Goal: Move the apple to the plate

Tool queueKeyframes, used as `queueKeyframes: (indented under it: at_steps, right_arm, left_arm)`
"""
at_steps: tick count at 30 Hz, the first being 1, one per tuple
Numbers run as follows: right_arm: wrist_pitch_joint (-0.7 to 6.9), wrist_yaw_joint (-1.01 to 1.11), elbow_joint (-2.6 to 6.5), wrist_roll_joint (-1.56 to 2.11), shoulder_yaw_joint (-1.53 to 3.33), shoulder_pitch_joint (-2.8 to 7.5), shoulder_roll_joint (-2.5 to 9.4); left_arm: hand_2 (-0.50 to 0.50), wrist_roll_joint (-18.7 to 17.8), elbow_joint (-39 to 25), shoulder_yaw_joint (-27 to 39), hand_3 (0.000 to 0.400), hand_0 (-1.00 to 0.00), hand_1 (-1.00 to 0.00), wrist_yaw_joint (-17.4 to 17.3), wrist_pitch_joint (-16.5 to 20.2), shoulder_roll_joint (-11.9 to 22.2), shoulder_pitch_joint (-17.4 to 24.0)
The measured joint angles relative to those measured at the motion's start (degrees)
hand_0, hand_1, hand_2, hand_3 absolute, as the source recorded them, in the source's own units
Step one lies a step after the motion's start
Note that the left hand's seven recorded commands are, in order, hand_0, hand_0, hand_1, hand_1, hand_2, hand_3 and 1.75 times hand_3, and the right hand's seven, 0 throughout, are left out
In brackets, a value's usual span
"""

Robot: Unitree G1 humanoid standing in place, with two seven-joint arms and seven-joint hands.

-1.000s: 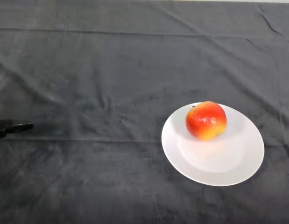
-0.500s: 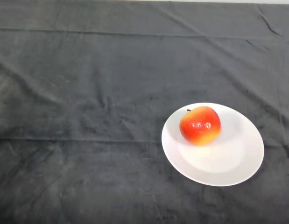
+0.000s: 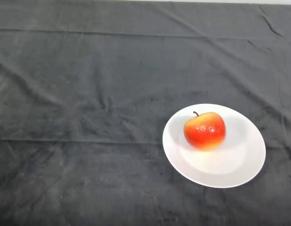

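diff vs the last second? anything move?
The black hand seen at the left edge a second ago has left the view. The red-and-yellow apple rocked on the white round plate: first toward the robot's left, then partly back, stem now pointing up. Plate and dark cloth unchanged.

A dark grey cloth [image 3: 89,94] covers the counter almost edge to edge. Long creases run across it, one near the top and one across the lower middle, with sharper wrinkles in the upper right of the frame. A thin pale strip shows along the top edge. Light falls evenly.
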Motion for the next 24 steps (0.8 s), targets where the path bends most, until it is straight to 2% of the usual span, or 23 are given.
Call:
queueKeyframes:
  at_steps: [16, 24]
  right_arm:
    - [0.0, 0.0, 0.08, 0.0, 0.0, 0.0, 0.03]
    - [0.0, 0.0, 0.09, 0.0, 0.0, 0.0, 0.04]
  left_arm:
    - [0.0, 0.07, 0.0, 2.05, 0.0, 0.0, 0.0, 3.54, 0.35, 0.02, 0.02]
    - [0.0, 0.26, 0.0, 2.07, 0.0, 0.0, 0.0, 3.71, 0.35, 0.02, 0.02]
